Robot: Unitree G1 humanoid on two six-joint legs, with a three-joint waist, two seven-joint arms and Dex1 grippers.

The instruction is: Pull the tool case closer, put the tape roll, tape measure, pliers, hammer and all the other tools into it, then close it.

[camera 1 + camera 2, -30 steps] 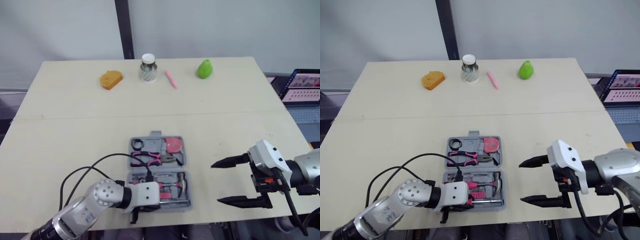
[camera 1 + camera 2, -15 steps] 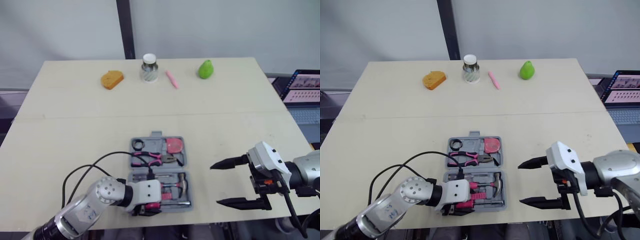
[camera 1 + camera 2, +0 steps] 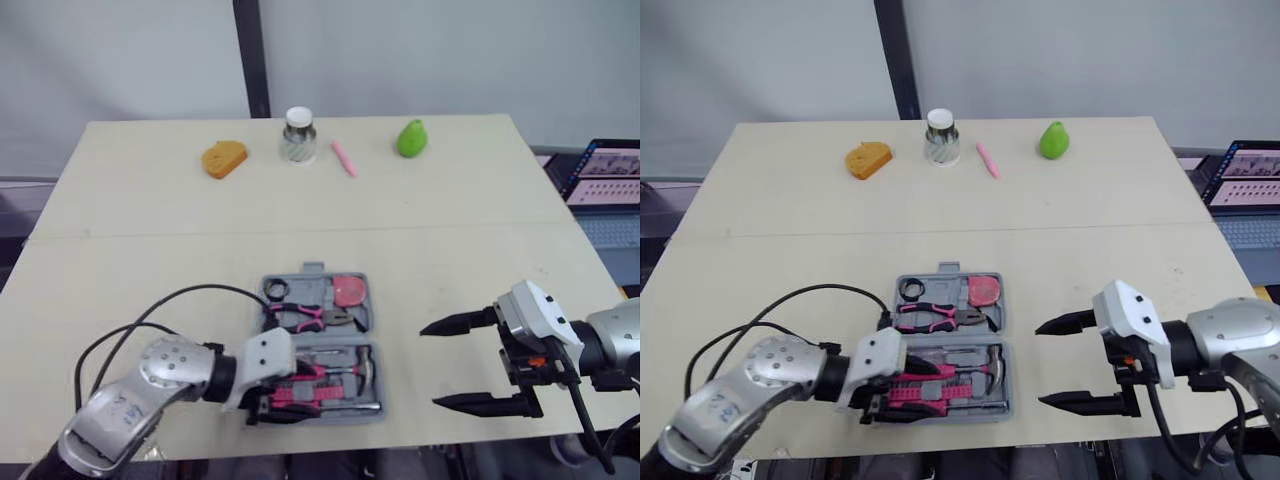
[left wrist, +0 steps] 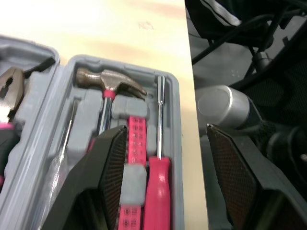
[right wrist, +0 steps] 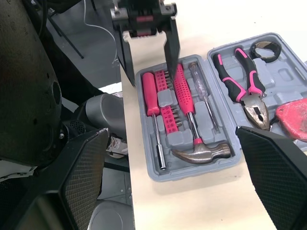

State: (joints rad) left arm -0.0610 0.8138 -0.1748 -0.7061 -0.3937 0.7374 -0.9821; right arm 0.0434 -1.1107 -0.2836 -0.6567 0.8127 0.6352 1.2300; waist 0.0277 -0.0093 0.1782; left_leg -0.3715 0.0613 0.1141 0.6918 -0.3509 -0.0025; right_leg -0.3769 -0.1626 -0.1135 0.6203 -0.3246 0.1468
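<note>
The grey tool case [image 3: 367, 305] lies open near the table's front edge. Its far half holds the black tape roll [image 3: 275, 289], the pink tape measure [image 3: 348, 290] and the pliers [image 3: 305, 316]. The hammer [image 3: 352, 366], a pink screwdriver and a clear-handled one lie in the near half. My left gripper [image 3: 275, 400] is open at the case's near-left corner, with one finger [image 5: 171, 48] over the pink handles and the other [image 5: 126, 62] outside the front rim. My right gripper [image 3: 432, 366] is open and holds nothing, hovering right of the case.
Along the table's far edge sit an orange sponge [image 3: 222, 158], a lidded jar [image 3: 298, 135], a pink marker [image 3: 343, 158] and a green pear [image 3: 409, 138]. A laptop [image 3: 605, 175] stands off the table to the right. The case lies close to the front edge.
My left arm has risen and turned a little and its gripper now points right across the case's near half, fingers spread over the front rim. The right gripper has not moved.
</note>
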